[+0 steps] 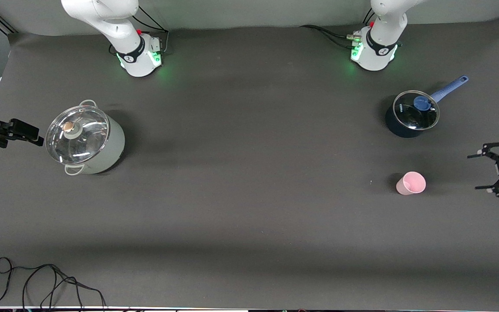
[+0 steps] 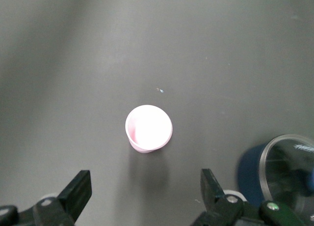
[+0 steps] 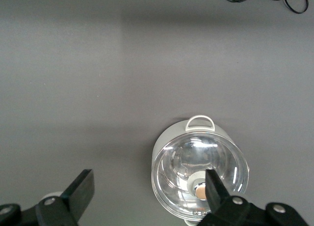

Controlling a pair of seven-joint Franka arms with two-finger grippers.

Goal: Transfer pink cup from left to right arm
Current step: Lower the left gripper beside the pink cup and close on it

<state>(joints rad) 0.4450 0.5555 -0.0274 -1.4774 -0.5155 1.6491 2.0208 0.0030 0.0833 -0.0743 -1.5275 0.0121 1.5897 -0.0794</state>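
My left gripper (image 1: 477, 172) hangs over the matte dark-grey table (image 1: 249, 216) at my left arm's end, jaws spread wide and empty. The small smooth light-pink plastic tumbler (image 1: 411, 183), slightly tapered, stands upright nearby, mouth up, nearer the front camera than the dark round saucepan with glass lid and blue handle (image 1: 412, 113). My right gripper (image 1: 37, 139) waits, jaws wide, beside the pale-green pot with domed glass lid (image 1: 85, 137).
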